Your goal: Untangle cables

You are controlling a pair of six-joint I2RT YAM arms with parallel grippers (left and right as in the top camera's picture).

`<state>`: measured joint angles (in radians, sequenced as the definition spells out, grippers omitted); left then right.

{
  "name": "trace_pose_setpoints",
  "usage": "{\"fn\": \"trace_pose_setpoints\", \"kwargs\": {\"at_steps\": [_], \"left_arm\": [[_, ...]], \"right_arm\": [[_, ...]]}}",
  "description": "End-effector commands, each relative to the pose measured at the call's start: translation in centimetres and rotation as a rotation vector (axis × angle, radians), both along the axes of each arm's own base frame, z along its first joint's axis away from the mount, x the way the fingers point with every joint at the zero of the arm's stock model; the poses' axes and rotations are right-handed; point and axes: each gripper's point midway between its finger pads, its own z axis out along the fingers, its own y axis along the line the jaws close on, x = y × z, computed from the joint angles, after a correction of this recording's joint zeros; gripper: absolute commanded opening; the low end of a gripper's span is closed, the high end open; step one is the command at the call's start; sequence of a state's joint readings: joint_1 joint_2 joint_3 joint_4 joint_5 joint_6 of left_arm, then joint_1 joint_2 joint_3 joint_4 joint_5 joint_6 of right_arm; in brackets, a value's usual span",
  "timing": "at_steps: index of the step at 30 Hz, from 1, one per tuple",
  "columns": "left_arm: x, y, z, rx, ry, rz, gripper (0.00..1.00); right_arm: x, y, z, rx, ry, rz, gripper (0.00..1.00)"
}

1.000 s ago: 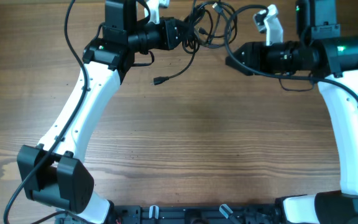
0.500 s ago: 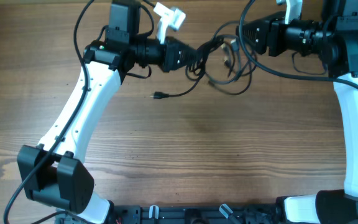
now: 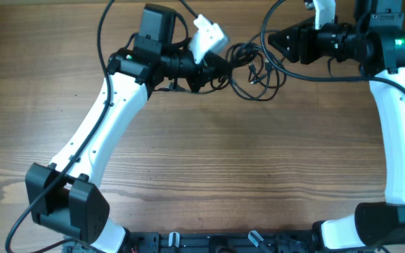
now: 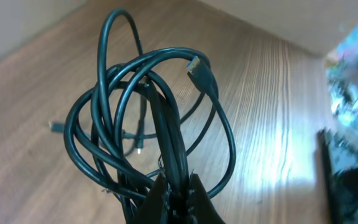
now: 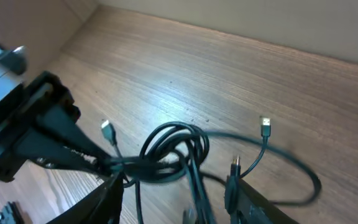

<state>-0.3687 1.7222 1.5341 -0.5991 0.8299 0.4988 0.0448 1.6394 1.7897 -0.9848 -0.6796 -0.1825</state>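
Two claws: left claw (image 4: 174,186) pinches the cables (image 4: 169,134), right claw (image 5: 179,200) half open near them.

Thin black cables (image 4: 157,118), tangled loose loops, small plug ends, pinched in left pincer (image 4: 176,186)

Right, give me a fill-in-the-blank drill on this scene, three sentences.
The left end effector is ___ on the cables.
The fingers of the right end effector stand ___.
The table is made of ___.
Missing words: shut, open, wood.
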Motion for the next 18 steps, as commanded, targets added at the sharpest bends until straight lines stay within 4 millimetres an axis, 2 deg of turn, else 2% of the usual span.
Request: {"fn": "trace_pose_setpoints", "kwargs": {"at_steps": [1, 4, 9, 13, 16, 18], "left_arm": [[-0.9, -0.9, 1.2, 0.036, -0.295, -0.174, 0.04], [-1.0, -1.1, 1.2, 0.055, -0.396, -0.228, 0.04], [0.1, -0.9, 1.4, 0.081, -0.437, -0.196, 0.04], [0.5, -1.3, 2.1, 0.07, -0.485, -0.192, 0.04], [-0.1, -2.0, 2.7, 0.058, -0.508, -0.209, 0.04], [-0.7, -2.5, 3.2, 0.05, -0.522, -0.222, 0.04]], "right_arm": [[0.7, 0.3, -0.7, -0.016, -0.012, 0.037, 0.54], [0.8, 0.7, -1.3, 0.008, 0.012, 0.058, 0.54], [1.0, 1.0, -1.3, 0.02, 0.002, 0.075, 0.53], [2.6, 0.6, -0.5, -0.008, -0.08, 0.048, 0.54], [4.3, 0.3, -0.1, -0.032, -0.158, 0.042, 0.63], [5.2, 0.4, -0.6, -0.036, -0.171, 0.047, 0.7]]}}
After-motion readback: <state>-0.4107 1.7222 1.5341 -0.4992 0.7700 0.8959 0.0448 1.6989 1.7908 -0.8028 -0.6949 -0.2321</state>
